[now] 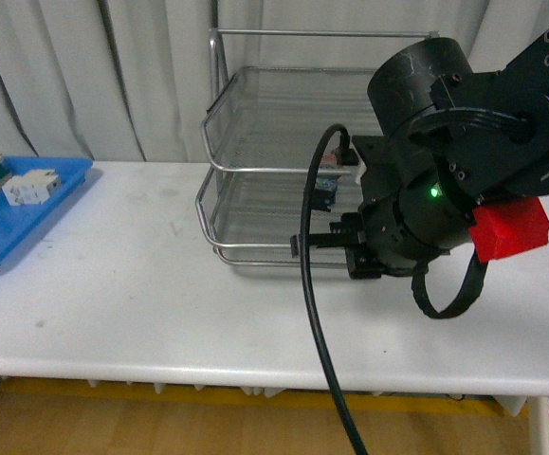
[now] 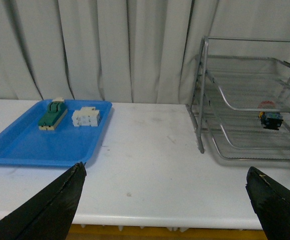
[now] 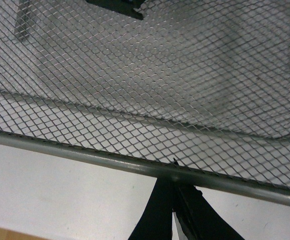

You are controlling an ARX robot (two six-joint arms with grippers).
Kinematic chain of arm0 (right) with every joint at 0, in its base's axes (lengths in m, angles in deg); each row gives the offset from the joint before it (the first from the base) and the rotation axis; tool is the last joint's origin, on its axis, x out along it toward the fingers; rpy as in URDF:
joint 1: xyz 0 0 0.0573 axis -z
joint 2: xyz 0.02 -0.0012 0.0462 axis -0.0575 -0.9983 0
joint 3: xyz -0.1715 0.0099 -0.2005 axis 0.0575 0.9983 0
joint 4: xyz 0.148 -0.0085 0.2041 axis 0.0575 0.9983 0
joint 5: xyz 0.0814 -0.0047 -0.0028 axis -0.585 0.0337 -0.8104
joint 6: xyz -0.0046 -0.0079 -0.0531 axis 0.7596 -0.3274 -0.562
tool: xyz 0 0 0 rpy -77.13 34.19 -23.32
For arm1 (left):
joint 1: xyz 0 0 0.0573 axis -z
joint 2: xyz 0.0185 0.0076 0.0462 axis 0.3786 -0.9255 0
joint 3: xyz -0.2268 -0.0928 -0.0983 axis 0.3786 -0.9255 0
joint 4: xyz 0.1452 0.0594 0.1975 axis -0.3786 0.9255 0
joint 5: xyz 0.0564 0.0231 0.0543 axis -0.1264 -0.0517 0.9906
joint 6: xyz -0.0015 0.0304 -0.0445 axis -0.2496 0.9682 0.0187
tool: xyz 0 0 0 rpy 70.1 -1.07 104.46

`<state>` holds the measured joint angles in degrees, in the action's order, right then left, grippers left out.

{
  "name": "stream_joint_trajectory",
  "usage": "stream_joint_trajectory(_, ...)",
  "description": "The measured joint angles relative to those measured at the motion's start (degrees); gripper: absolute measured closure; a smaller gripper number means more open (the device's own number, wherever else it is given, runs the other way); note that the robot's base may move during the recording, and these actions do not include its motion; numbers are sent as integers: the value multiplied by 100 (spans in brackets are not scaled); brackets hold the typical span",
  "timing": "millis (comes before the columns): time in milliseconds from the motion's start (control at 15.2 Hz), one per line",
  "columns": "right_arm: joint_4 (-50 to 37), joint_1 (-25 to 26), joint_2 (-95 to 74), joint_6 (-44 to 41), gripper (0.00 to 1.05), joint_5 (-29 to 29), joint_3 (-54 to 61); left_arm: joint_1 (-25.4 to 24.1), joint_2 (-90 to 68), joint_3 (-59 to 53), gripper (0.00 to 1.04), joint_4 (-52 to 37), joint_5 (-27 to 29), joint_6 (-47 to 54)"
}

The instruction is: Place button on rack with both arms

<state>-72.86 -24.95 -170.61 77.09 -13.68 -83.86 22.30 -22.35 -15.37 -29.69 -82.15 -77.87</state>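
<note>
The silver wire-mesh rack [image 1: 255,142] stands at the back middle of the white table. The button [image 2: 270,120] lies inside it on a lower tier, a small dark body with a red cap showing through the mesh. From the front it is a small patch [image 1: 326,186] beside the right arm. My right gripper [image 1: 298,246] is shut and empty, its tips [image 3: 175,167] against the rack's front rim tube [image 3: 84,154]. My left gripper [image 2: 166,172] is open and empty over the table's near edge, well away from the rack [image 2: 245,100].
A flat blue tray [image 2: 34,145] at the table's left holds a green terminal block [image 2: 52,116] and a white component [image 2: 86,117]. The right arm's thick black cable [image 1: 317,313] hangs down past the table's front edge. Curtains close off the back.
</note>
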Motion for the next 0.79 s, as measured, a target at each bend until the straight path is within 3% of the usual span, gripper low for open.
stream_joint_trajectory(592, 431, 444, -586, -197, 103, 140, -1128, 0, 0, 0, 7, -4, 2, 0)
stream_joint_trajectory(724, 271, 424, -258, -61, 103, -35, -667, 0, 0, 0, 7, -2, 0, 0)
stream_joint_trajectory(790, -109, 365, 472, 107, 103, -461, 129, 0, 0, 2, 7, -2, 0, 0)
